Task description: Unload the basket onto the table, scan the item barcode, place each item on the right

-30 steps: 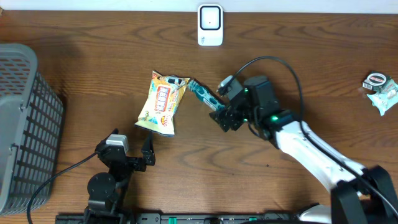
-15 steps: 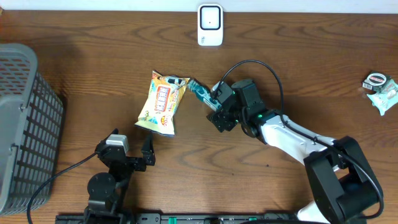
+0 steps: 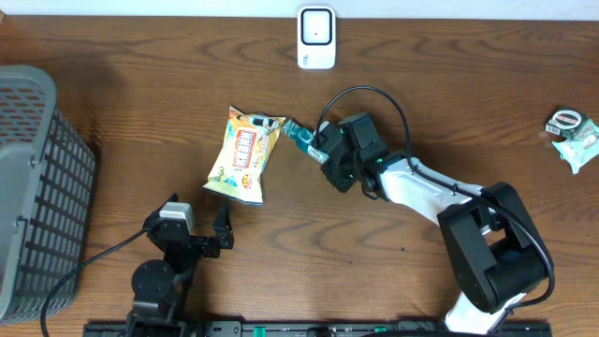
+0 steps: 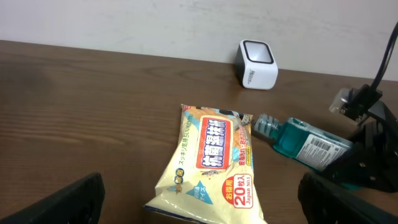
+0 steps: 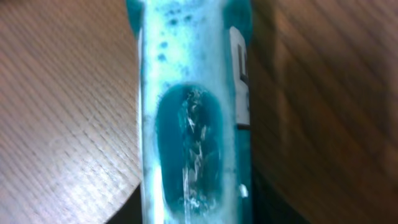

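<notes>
Task thing: the bottle [image 4: 305, 144] lies on its side on the table [image 3: 140, 84], on the robot's side of the scanner [image 3: 316, 37] and apart from it.
Why it lies so: its cap end touches the wipes pack [image 3: 245, 154]. Its white sticker with the black lines [image 4: 321, 147] faces up, so I think it has to be lifted and turned to the scanner.
Right hand: the right gripper [image 3: 320, 150] is at the fat end of the bottle, away from the cap. Its wrist picture is full of bottle. The dark fingers seem to sit on both sides, but I cannot tell if they squeeze it.
Why there: I think holding the fat end leaves the sticker free to show.
Left hand: the left gripper [image 3: 223, 232] is wide open and holds nothing. It waits much nearer the robot than the scanner.
Inside the bottle: blue-green water with little bubbles.
Wipes pack: yellow, flat and shut, left of the bottle and on the robot's side of the scanner.
Basket [image 3: 37, 187]: grey, far left of the scanner. I see nothing in the part that shows.
Small packet [image 3: 573, 133]: far right of the scanner, touching the dark thing with the white ring.
Step now: getting hold of the bottle; no scan yet.
</notes>
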You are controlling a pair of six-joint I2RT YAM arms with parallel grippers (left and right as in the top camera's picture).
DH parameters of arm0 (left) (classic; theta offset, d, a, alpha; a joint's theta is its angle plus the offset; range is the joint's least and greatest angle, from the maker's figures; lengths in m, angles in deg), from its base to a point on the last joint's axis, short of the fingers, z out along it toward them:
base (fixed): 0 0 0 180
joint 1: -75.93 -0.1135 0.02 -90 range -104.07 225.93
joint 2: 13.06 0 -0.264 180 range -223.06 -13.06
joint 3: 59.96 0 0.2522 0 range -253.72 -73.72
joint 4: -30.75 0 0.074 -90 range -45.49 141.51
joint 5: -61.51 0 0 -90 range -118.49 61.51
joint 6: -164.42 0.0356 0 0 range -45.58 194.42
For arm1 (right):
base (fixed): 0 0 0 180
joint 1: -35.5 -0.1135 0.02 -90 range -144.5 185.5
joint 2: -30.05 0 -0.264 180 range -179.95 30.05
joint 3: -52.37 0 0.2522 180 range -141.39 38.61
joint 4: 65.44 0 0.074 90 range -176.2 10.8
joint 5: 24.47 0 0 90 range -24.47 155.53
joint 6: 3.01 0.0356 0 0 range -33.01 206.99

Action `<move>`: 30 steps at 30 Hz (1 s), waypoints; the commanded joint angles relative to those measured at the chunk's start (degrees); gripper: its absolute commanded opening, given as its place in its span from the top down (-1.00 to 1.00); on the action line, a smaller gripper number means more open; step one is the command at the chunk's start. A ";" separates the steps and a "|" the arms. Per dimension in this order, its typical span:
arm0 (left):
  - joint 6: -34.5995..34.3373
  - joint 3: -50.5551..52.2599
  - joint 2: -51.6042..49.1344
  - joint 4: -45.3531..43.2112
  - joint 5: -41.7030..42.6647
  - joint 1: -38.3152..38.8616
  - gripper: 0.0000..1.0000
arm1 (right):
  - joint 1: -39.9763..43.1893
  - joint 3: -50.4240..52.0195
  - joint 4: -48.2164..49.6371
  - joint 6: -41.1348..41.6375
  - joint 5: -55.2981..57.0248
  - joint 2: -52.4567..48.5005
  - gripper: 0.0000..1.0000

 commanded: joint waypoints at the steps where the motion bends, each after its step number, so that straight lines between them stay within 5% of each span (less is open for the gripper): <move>1: 0.57 0.94 0.09 1.38 0.33 -0.24 -0.96 | -0.20 -0.57 -2.86 -0.79 0.22 -0.74 0.80; 4: 0.57 0.94 0.09 1.38 0.33 -0.24 -0.95 | -0.20 -1.25 -5.18 -0.76 -0.48 -0.57 0.98; 14: 0.57 0.94 0.09 1.38 0.33 -0.24 -0.95 | 1.95 -12.46 -27.17 -1.25 -23.15 5.70 0.98; 23: 0.57 0.94 0.09 1.38 0.33 -0.24 -0.95 | 6.54 -14.08 -47.06 -12.04 -43.80 20.50 0.98; 30: 0.57 0.94 0.09 1.38 0.33 -0.24 -0.95 | 6.01 -14.05 -49.35 -12.35 -41.72 25.75 0.97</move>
